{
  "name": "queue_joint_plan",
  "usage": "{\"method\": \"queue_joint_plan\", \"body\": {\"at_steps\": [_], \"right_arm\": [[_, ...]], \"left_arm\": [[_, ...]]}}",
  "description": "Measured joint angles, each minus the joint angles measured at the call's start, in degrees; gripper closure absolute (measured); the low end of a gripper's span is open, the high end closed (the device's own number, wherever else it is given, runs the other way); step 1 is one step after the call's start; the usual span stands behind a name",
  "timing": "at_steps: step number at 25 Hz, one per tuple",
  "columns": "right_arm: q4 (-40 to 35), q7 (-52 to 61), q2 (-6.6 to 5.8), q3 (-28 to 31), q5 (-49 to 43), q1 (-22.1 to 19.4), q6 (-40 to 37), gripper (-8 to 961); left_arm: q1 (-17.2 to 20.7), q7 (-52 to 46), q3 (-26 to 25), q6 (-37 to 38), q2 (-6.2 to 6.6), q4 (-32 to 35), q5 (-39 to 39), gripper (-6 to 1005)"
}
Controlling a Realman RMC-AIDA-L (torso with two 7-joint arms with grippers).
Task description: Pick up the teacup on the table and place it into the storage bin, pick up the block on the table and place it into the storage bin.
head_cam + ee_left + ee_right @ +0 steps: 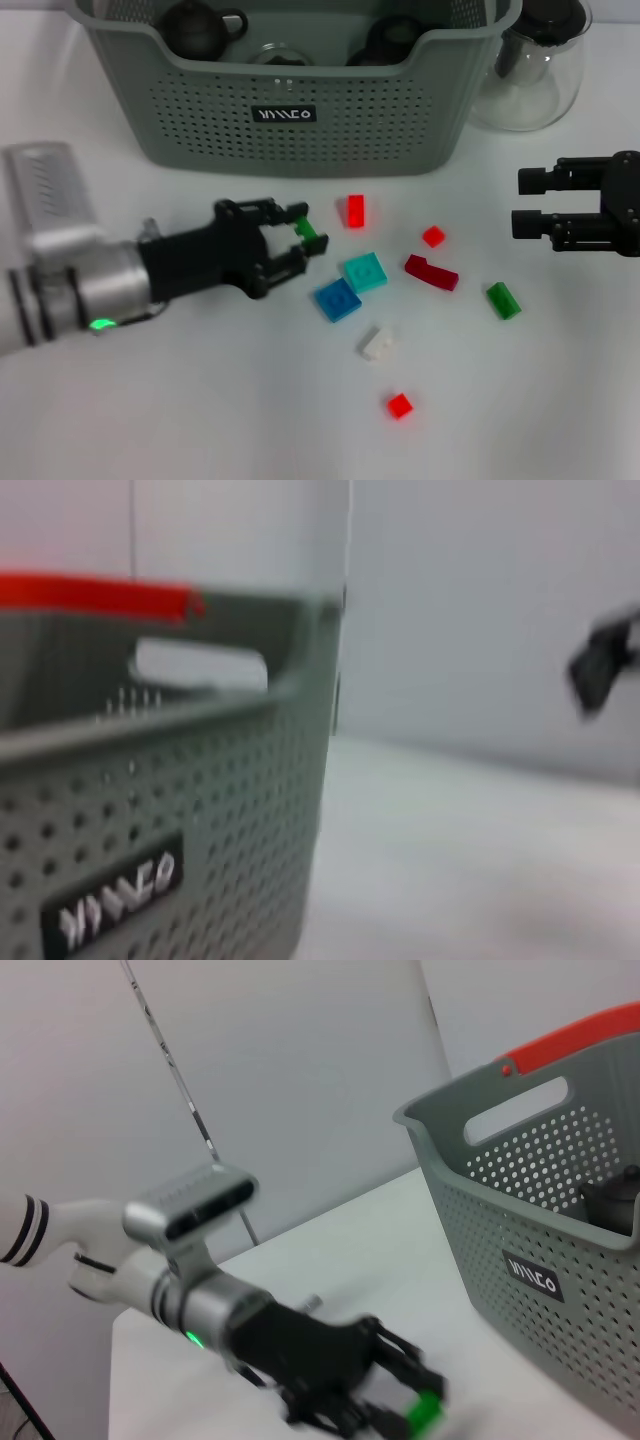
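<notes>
The left tool [305,245] pinches a small green block [311,232] between its fingers just above the table [200,420], close in front of the storage bin [300,110] at the table's far edge (dark teaware already sits inside). Other blocks lie scattered mid-table: a blue one [337,299] touching a teal one [365,271]. The right tool [527,204] hovers spread near the right edge.
</notes>
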Motion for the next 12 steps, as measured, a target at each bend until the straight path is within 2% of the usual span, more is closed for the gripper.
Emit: {"method": "queue_joint_plan", "body": {"at_steps": [2,4,7,9,12], "right_arm": [[0.0,0.0,0.0,0.0,0.0,0.0,0.0,272],[0.0,0.0,-0.05,0.0,0.0,0.0,0.0,272],[0.0,0.0,-0.09,0.0,0.0,0.2,0.0,272],[0.0,0.0,-0.09,-0.1,0.0,0.3,0.0,272],[0.0,0.0,-0.09,-0.3,0.0,0.5,0.0,271]], "left_arm": [[1.2,-6.7,-0.9,8.8,0.42,5.6,-0.7,593],[1.7,-13.6,-3.3,19.3,1.37,10.8,-2.3,593],[0.0,-25.3,-7.4,30.1,2.76,16.7,-8.1,594],[-2.2,-33.7,-8.6,32.5,3.63,20.7,-12.7,594],[-7.8,-46.4,-8.0,29.1,5.74,26.9,-15.6,594]]}}
